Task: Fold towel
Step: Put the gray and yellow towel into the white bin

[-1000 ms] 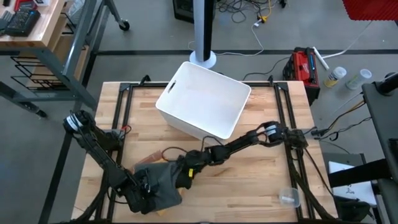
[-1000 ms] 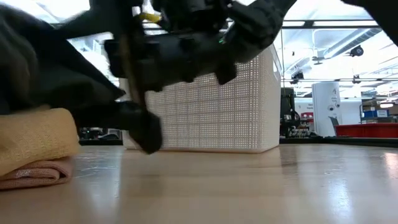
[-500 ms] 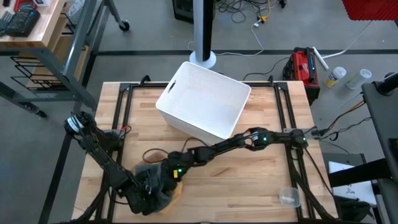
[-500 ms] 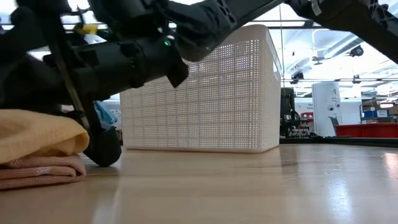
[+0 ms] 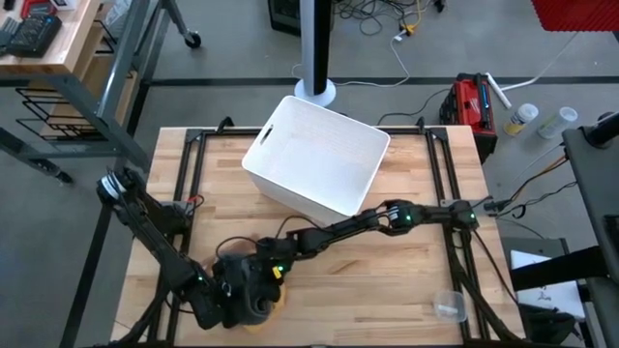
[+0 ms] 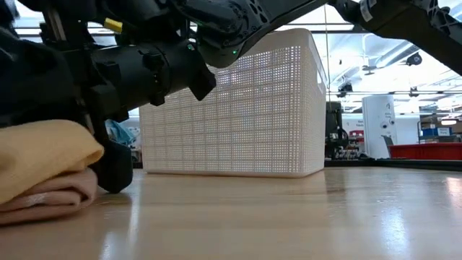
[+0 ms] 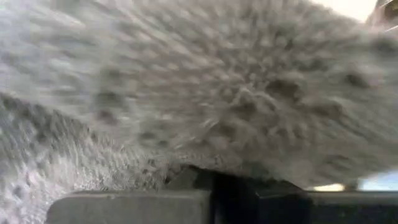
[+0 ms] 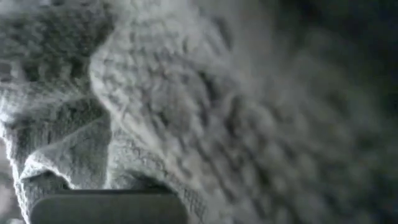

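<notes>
Wooden table [image 5: 406, 280], white basket [image 5: 317, 167]

left hand [image 5: 224, 302] low at near table edge | right hand [image 5: 259, 285] beside it, arm stretched across | fingers hidden

Yellow towel [image 6: 40, 162] lies bunched (pinkish fold beneath) at the table's near-left.
</notes>
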Tool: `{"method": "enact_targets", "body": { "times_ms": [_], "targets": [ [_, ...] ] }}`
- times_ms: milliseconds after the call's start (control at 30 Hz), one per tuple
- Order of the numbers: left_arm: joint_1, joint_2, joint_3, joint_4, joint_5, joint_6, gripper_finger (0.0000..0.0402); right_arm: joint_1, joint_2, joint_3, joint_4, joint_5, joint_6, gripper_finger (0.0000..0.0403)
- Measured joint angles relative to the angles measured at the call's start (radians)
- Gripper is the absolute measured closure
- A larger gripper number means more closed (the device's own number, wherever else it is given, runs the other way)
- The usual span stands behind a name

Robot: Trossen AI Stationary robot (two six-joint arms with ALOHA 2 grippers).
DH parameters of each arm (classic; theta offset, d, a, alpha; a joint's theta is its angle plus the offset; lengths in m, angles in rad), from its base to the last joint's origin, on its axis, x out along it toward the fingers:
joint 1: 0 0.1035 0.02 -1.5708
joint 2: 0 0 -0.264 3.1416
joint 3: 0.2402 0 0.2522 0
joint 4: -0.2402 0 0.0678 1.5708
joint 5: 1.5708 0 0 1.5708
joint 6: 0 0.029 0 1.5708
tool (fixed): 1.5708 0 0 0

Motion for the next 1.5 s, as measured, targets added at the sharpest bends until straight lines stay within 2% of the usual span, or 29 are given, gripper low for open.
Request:
{"method": "enact_targets", "body": {
  "times_ms": [267, 400, 467, 533, 700, 867, 967, 1067, 1167, 1367, 1500],
  "targets": [
    [-0.080, -0.122, 0.055, 0.002, -0.087, -0.013, 0.0368, 0.017, -0.143, -0.011, -0.073, 0.029, -0.141, 0.0378],
    [-0.134, -0.185, 0.079, -0.006, -0.124, -0.013, 0.0372, 0.024, -0.220, -0.026, -0.098, 0.023, -0.181, 0.0378],
    [-0.164, -0.213, 0.099, -0.013, -0.182, -0.003, 0.0377, 0.025, -0.255, -0.040, -0.109, 0.020, -0.191, 0.0378],
    [-0.196, -0.245, 0.124, -0.018, -0.291, 0.025, 0.0380, 0.025, -0.305, -0.055, -0.129, 0.016, -0.207, 0.0378],
    [-0.284, -0.308, 0.208, -0.023, -0.640, 0.147, 0.0382, 0.002, -0.478, -0.064, -0.187, 0.028, -0.262, 0.0378],
    [-0.358, -0.329, 0.324, -0.022, -0.911, 0.484, 0.0382, -0.065, -0.646, -0.066, -0.268, 0.112, -0.328, 0.0378],
    [-0.376, -0.318, 0.394, -0.021, -1.036, 0.687, 0.0382, -0.149, -0.776, -0.065, -0.345, 0.248, -0.385, 0.0378],
    [-0.374, -0.304, 0.440, -0.023, -1.075, 0.847, 0.0382, -0.247, -0.882, -0.061, -0.404, 0.401, -0.445, 0.0378],
    [-0.372, -0.301, 0.458, -0.022, -1.088, 0.949, 0.0382, -0.353, -0.931, -0.061, -0.418, 0.477, -0.452, 0.0378],
    [-0.368, -0.311, 0.453, -0.045, -1.118, 0.982, 0.0382, -0.543, -0.923, -0.092, -0.409, 0.485, -0.398, 0.0378],
    [-0.367, -0.312, 0.444, -0.056, -1.118, 0.982, 0.0382, -0.574, -0.865, -0.205, -0.360, 0.445, -0.378, 0.0378]
  ]
}}
